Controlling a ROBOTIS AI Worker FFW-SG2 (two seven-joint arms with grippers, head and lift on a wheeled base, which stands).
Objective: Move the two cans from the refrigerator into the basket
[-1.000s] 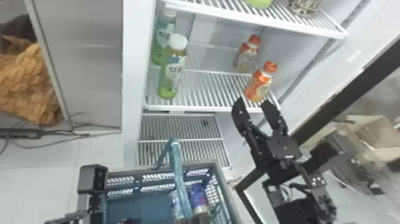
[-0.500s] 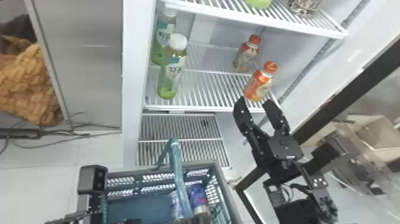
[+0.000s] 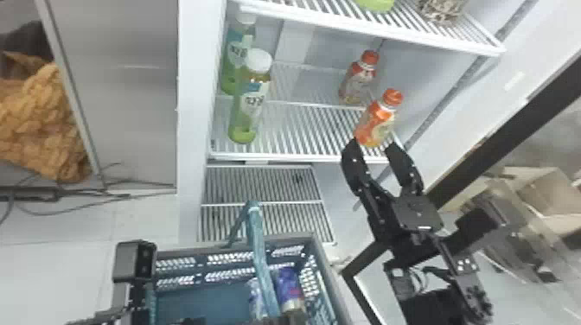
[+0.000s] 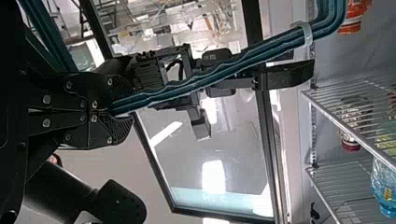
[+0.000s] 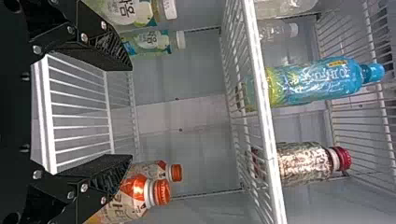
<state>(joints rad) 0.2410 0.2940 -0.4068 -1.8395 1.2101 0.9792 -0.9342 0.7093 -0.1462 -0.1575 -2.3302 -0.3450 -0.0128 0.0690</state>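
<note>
Two blue-and-purple cans, one (image 3: 288,287) beside the other (image 3: 256,298), lie inside the blue-grey basket (image 3: 276,238) at its right side. My left gripper (image 3: 281,320) is at the bottom edge in the head view, at the end of the teal basket handle (image 3: 259,255). In the left wrist view, the left gripper (image 4: 109,112) is shut beside that handle (image 4: 210,77). My right gripper (image 3: 371,146) stands open at the front of the middle shelf, just below an orange bottle. From the right wrist, the gripper (image 5: 130,113) has nothing between its fingers.
Green bottles (image 3: 250,99) stand at the left of the middle shelf (image 3: 302,129), orange-capped bottles (image 3: 376,121) at its right. A blue bottle (image 5: 317,81) and a silver one (image 5: 308,161) are on the shelf above. The dark door frame (image 3: 497,134) runs along the right.
My right gripper has shifted very slightly to the right, still open. The basket, the cans and the left arm look unmoved.
</note>
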